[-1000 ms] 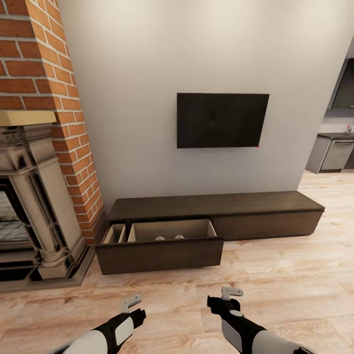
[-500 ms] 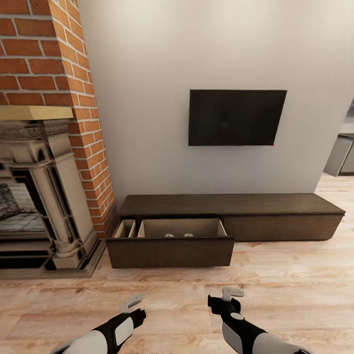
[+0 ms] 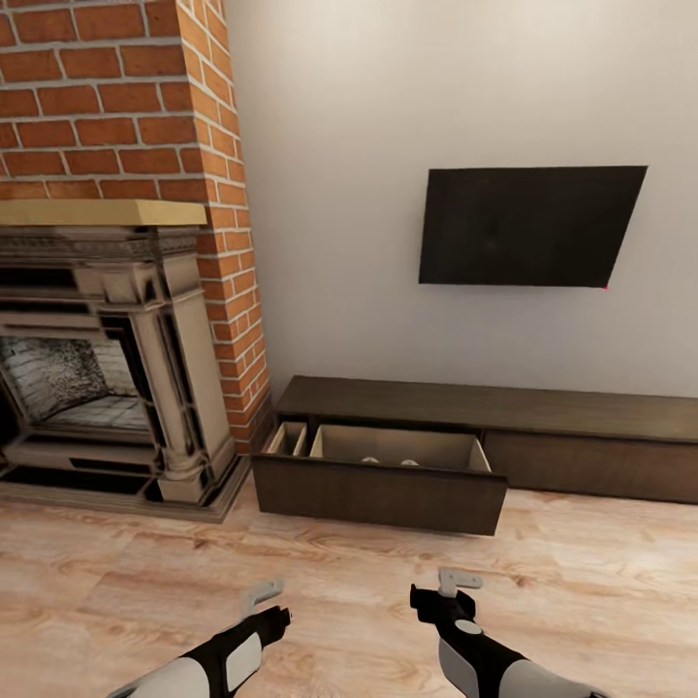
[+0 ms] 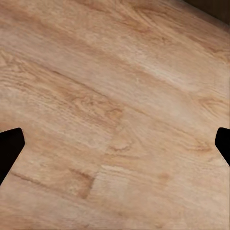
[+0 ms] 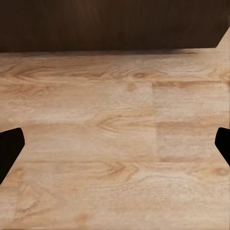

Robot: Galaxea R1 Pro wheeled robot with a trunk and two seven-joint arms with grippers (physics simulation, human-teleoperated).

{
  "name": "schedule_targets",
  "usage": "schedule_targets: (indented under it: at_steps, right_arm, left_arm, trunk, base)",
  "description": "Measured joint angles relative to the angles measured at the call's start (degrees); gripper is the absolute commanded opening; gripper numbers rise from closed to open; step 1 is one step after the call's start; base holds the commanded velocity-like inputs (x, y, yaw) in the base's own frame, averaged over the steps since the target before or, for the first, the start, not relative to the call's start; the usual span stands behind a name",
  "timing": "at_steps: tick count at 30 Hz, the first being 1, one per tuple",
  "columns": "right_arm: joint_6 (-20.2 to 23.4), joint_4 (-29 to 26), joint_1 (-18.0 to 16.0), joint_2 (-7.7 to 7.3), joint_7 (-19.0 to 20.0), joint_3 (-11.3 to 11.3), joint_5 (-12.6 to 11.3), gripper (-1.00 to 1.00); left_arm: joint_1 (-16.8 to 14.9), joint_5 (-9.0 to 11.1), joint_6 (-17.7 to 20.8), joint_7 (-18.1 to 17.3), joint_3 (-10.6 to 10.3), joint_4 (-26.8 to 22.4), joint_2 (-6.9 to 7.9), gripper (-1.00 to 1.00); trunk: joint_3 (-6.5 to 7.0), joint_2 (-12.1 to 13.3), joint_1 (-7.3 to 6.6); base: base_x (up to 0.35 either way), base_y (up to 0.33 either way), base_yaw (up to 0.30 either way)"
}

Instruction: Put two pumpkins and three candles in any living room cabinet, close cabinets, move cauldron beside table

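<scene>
The long dark-brown cabinet (image 3: 543, 407) runs along the white wall, and its left drawer (image 3: 378, 494) is pulled out, showing pale beige insides. Over the drawer front peek two small pale tops that look like candles (image 3: 369, 460) (image 3: 410, 462). My left gripper (image 3: 262, 598) and right gripper (image 3: 458, 583) hover low over the wooden floor, well short of the drawer. Both are open with nothing between the fingers (image 4: 9, 146) (image 5: 9, 146). The right wrist view faces a dark wooden front (image 5: 110, 24) of the cabinet. The pumpkins, the cauldron and the table are out of view.
An ornate beige fireplace (image 3: 165, 368) on a dark plinth stands left of the cabinet, under a red brick chimney (image 3: 126, 97). A black TV (image 3: 528, 228) hangs on the wall above the cabinet. Pale wooden floor (image 3: 349, 572) stretches between me and the drawer.
The camera has swung to the left: the cabinet, drawer and TV have shifted right in the picture and more of the fireplace shows. Both arms hold the same pose.
</scene>
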Motion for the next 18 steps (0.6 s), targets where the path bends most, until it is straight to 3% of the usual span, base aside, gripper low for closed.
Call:
schedule_targets:
  at_steps: [7, 11, 18]
  right_arm:
    - [-0.1, 0.0, 0.0, -0.08, 0.0, 0.0, 0.1, 1.0]
    - [-1.3, 0.1, 0.0, -0.5, 0.0, -0.1, 0.2, 1.0]
    - [-4.0, 0.4, 0.0, -0.77, 0.0, -0.1, 0.0, 1.0]
  left_arm:
    - [0.1, -0.1, -1.3, -0.7, -0.7, -3.1, 0.08, 1.0]
    - [0.1, -0.1, -1.3, -4.9, -5.6, -5.6, -1.23, 1.0]
    - [0.1, 0.2, -1.2, -6.7, -7.3, -6.4, -1.57, 1.0]
  trunk:
    - [-1.26, -2.8, 1.54]
    - [-2.05, -4.4, 2.42]
    - [-3.79, -7.2, 3.95]
  base:
    - [0.0, 0.0, 0.293]
    - [0.0, 0.0, 0.257]
    - [0.0, 0.0, 0.039]
